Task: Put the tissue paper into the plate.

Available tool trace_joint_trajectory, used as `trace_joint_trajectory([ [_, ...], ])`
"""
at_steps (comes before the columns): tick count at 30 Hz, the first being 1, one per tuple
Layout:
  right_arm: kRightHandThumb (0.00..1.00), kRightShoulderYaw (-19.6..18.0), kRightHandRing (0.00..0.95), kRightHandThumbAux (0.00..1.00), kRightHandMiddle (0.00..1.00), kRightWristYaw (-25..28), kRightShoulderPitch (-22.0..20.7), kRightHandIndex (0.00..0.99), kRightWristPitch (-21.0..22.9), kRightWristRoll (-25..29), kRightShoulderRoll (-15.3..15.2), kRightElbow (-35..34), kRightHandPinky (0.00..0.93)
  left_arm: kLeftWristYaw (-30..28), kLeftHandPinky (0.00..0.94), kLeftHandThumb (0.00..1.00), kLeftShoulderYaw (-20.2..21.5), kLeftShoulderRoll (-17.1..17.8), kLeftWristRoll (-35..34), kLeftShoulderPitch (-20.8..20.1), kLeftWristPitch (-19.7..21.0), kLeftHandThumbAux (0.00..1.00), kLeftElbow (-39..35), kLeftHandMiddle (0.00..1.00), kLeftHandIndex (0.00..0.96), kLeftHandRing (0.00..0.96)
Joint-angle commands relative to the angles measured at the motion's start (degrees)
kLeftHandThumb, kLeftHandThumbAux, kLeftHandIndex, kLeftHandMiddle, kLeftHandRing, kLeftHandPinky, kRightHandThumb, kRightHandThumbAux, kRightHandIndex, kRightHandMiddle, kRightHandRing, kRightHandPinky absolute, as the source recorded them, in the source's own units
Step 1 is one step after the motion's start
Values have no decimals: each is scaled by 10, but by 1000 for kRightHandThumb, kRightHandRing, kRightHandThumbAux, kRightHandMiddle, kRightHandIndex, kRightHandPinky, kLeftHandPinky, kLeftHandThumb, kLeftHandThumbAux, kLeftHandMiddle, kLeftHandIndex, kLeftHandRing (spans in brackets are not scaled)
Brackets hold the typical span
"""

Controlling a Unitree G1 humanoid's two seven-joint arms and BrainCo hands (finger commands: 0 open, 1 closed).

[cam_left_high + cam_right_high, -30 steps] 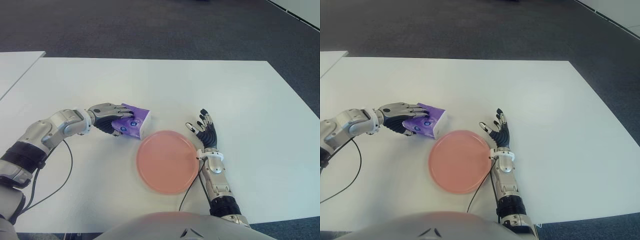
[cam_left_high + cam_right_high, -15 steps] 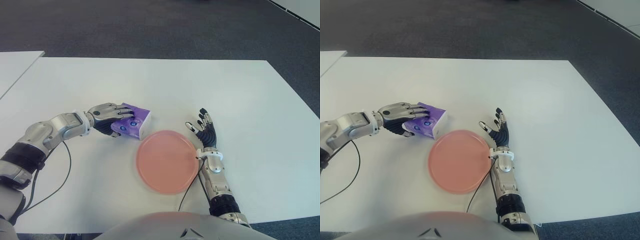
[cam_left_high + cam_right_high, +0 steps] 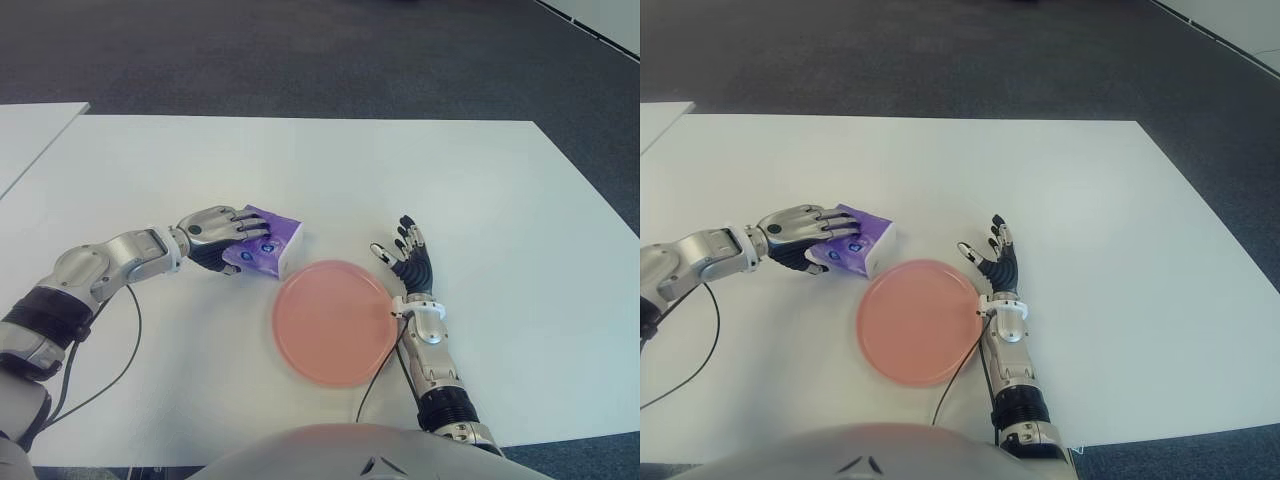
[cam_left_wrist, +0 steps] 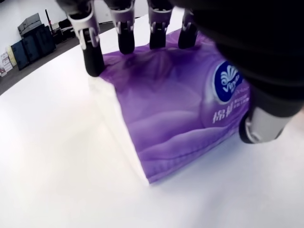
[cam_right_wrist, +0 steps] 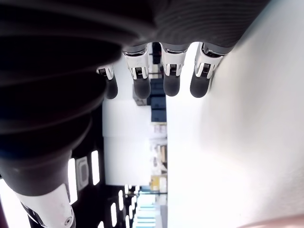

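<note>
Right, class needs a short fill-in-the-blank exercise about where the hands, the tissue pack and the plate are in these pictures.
1. The left hand has its fingers open over the ____ tissue pack.
2. The tissue pack lies on the white table, just outside the rim of the ____ plate.
3. The plate holds ____.
4. The right hand, fingers spread, shows on the plate's ____ side.

Missing words: purple; pink; nothing; right

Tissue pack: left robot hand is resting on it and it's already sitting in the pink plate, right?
Not in the plate. The tissue pack sits on the table beside the pink plate, with the left robot hand resting open on it, as the left eye view shows.
</note>
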Motion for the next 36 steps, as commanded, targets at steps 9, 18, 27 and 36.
trace_joint_trajectory([
  [9,118,-4,13,769,32,6,23,54,28,7,-1,50,40,0,0,39,32,24,-5,25,-33,527,-78,0,0,0],
  [18,122,-4,12,763,32,8,19,53,35,7,-4,53,28,28,0,148,108,-3,-111,57,-51,394,-120,0,0,0],
  [27,125,-6,10,759,31,11,16,51,25,10,-5,61,33,-5,0,228,180,-31,-255,101,-42,243,-185,0,0,0],
  [36,139,-4,7,755,33,7,15,58,33,7,-4,59,6,-73,0,244,229,-57,-388,120,-3,225,-252,0,0,0],
])
